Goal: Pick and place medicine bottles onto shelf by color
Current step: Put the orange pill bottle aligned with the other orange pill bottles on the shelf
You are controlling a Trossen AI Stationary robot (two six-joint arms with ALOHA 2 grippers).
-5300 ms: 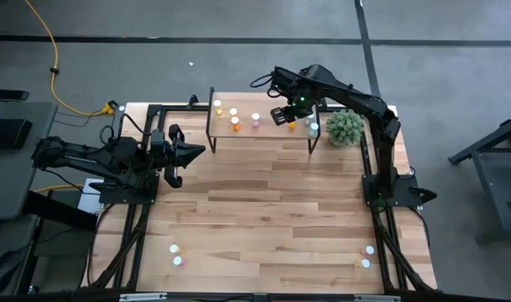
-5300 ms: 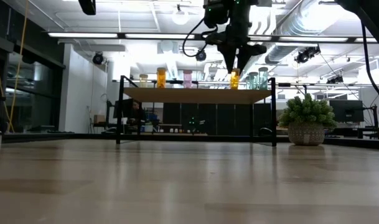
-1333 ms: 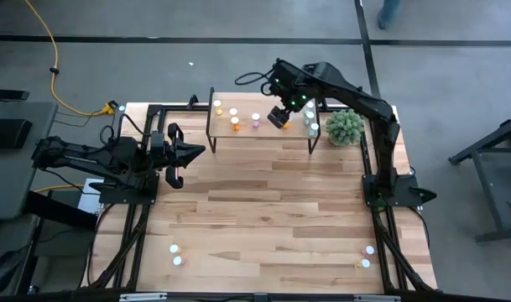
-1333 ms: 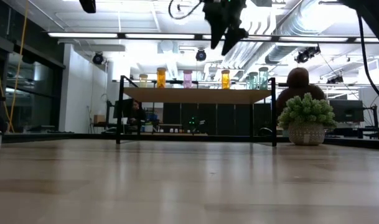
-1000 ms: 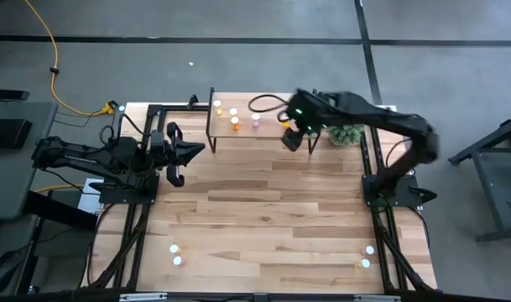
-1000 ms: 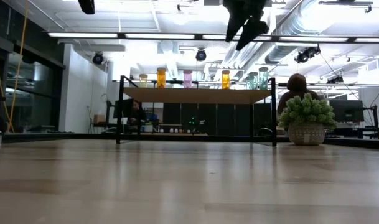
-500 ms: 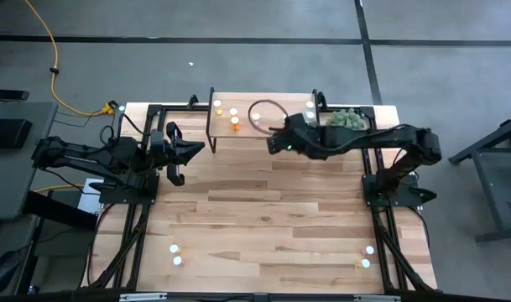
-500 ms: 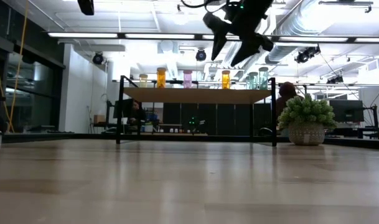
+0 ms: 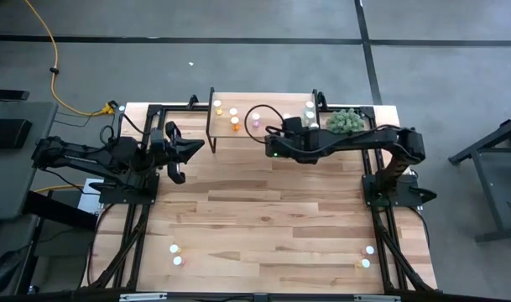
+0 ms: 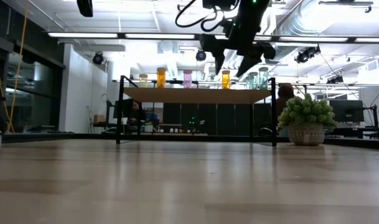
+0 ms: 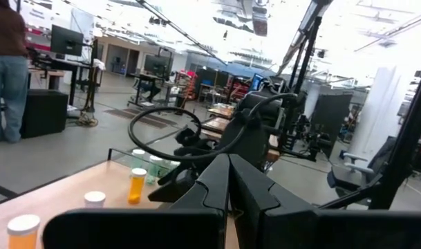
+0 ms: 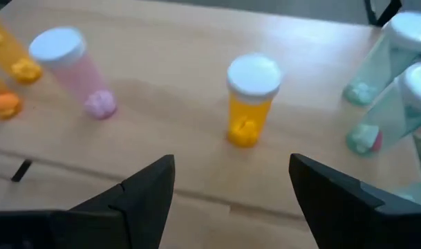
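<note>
Aimed at the upright orange bottle (image 12: 251,99) on the shelf (image 12: 162,138), right pincer (image 12: 227,181) gapes empty.

Around my table lies a grey concrete floor (image 9: 238,59) with a yellow cable (image 9: 52,67) trailing across it. Beyond me, ceiling lights (image 10: 114,35) glow over white ducts (image 10: 282,25), dark desks and monitors (image 11: 65,41).

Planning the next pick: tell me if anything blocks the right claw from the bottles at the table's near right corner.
Nothing visible does. The right claw, open and empty, hangs by the shelf; bare tabletop lies between it and the near-right bottles. The plant sits off that line.
</note>
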